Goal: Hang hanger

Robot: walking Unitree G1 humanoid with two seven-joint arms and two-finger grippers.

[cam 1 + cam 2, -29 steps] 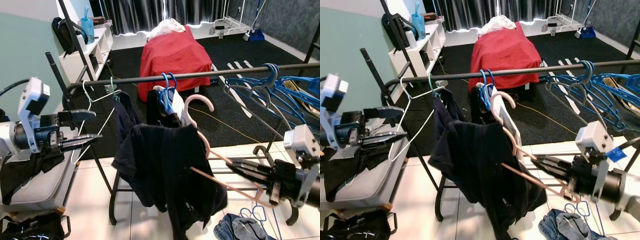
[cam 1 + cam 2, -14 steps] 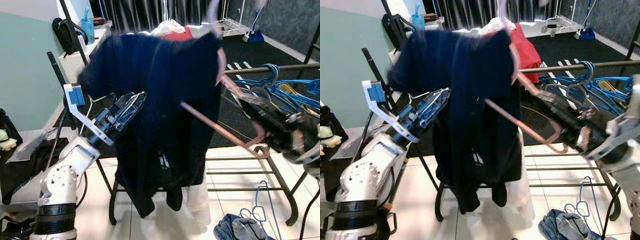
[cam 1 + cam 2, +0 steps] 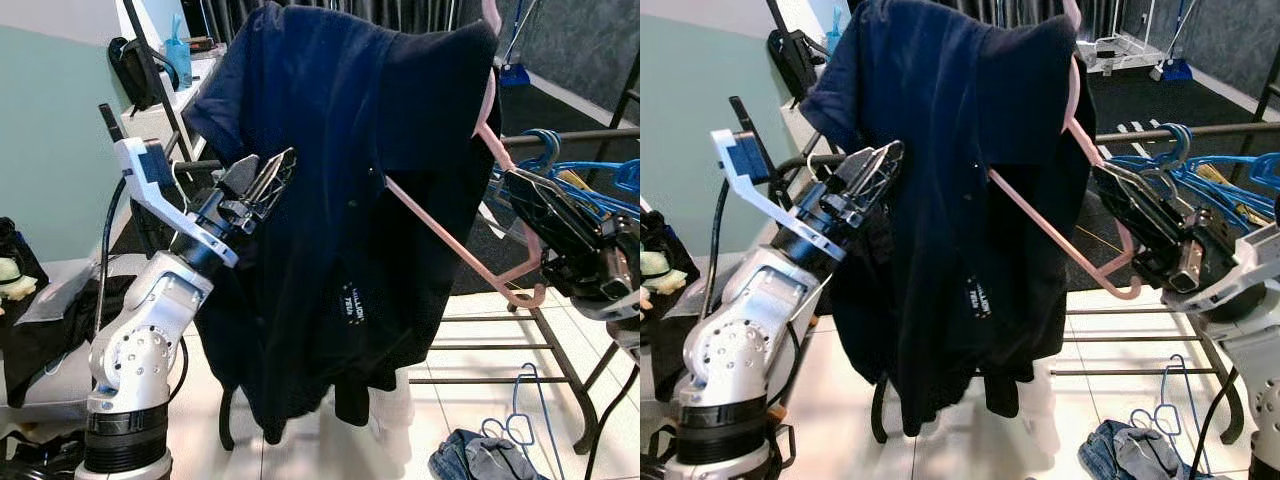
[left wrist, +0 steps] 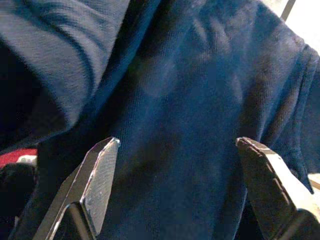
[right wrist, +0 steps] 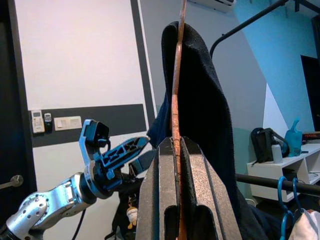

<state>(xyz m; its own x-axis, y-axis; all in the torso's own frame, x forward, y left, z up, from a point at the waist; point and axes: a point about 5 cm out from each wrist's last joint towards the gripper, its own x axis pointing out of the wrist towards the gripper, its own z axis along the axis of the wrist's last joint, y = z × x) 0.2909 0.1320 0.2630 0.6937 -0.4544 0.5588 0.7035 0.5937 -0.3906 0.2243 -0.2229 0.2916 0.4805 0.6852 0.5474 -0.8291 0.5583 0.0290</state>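
I had the right gripper (image 3: 535,215) clamped tight on the sloping shoulder arm of the pink hanger (image 3: 450,245), its two fingers (image 5: 172,190) pressed together around the thin rod. The hanger was lifted high above the clothes rail (image 3: 570,135), tilted, with the dark navy T-shirt (image 3: 350,200) draped over it and hanging down in front of the rail. My left gripper (image 3: 268,178) was raised against the shirt's near side, on the side of the rail away from the blue hangers (image 3: 580,180); its fingers (image 4: 100,175) were spread apart with only fabric beyond them, gripping nothing. Below the rail, some denim (image 3: 480,458) lay crumpled on the tiled floor (image 3: 470,410).
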